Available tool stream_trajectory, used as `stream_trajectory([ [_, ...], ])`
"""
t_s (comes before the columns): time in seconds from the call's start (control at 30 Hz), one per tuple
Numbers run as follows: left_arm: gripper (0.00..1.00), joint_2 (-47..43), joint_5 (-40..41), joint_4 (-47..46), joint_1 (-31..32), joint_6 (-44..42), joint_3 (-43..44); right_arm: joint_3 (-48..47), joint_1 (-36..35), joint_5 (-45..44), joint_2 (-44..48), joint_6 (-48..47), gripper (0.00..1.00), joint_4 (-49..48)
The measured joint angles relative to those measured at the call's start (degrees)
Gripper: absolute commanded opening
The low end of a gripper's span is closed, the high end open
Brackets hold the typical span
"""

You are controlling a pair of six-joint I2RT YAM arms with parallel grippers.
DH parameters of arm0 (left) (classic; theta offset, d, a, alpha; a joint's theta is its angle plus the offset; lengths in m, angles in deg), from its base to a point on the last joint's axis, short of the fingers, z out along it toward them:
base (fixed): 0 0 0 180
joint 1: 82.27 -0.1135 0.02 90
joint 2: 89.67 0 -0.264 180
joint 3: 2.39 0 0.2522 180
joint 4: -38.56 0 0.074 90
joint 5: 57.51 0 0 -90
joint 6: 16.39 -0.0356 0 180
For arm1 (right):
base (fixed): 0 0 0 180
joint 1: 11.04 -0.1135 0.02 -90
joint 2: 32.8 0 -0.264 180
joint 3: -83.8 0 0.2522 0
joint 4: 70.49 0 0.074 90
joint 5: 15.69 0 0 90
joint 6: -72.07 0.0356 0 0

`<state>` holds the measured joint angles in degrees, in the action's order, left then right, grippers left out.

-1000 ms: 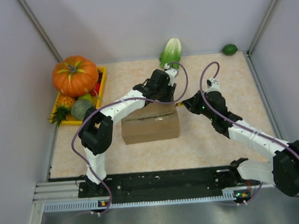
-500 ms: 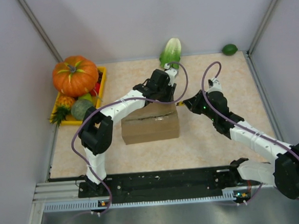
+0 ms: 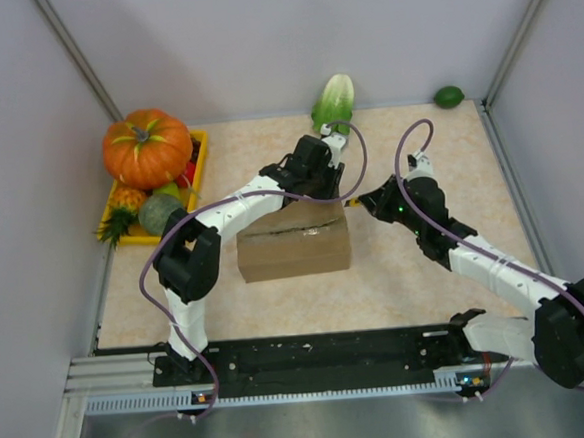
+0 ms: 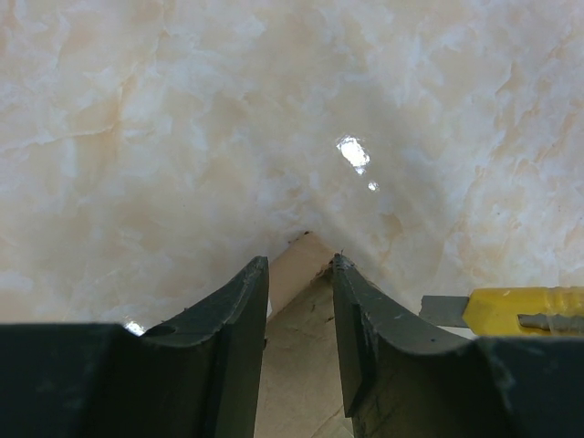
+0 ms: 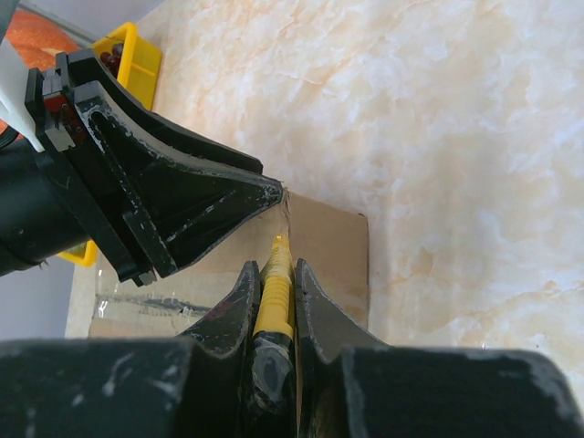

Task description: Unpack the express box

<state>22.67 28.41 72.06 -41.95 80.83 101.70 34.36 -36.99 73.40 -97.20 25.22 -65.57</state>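
While both my arms lean in over the box (image 3: 294,251), it sits about the middle of the tabletop (image 3: 417,280), long sides running with the near edge. From above, a dark seam line runs along its top.

Left hand (image 4: 299,274): over the box's far right corner. Its two black fingers (image 4: 239,315) stand partly spread, a narrow gap between them. In my left wrist view the pointed cardboard corner shows in that gap, bare marbled tabletop beyond it. Cannot tell whether the fingers press on the cardboard or only straddle it.

Right hand (image 5: 276,267): pressed together on a yellow knife (image 5: 272,306), pinching it lengthwise so the tip pokes out past the fingertips. The tip is over the same far right corner of the box, just beside the left hand's fingertips. From my left wrist view the knife comes in from the right, its grey blade (image 4: 443,310) close to my left hand's right finger. Cannot tell whether the blade touches the cardboard.

Elsewhere:
- Yellow tray (image 3: 201,157) in the far left corner, along the left edge, carrying a big orange pumpkin (image 3: 147,147) and a small pineapple (image 3: 119,213).
- A leafy cabbage (image 3: 334,101) at the far edge, near its middle.
- A lime (image 3: 449,96) in the far right corner.
- All of these are well apart from the box.
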Motion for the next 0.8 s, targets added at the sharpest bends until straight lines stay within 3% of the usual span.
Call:
stream_trajectory([
  [0.8, 0.39, 0.0, -0.2, 0.0, 0.0, 0.0, 0.0, 0.0, 0.0, 0.1, -1.8, 0.0, 0.00, -0.9],
])
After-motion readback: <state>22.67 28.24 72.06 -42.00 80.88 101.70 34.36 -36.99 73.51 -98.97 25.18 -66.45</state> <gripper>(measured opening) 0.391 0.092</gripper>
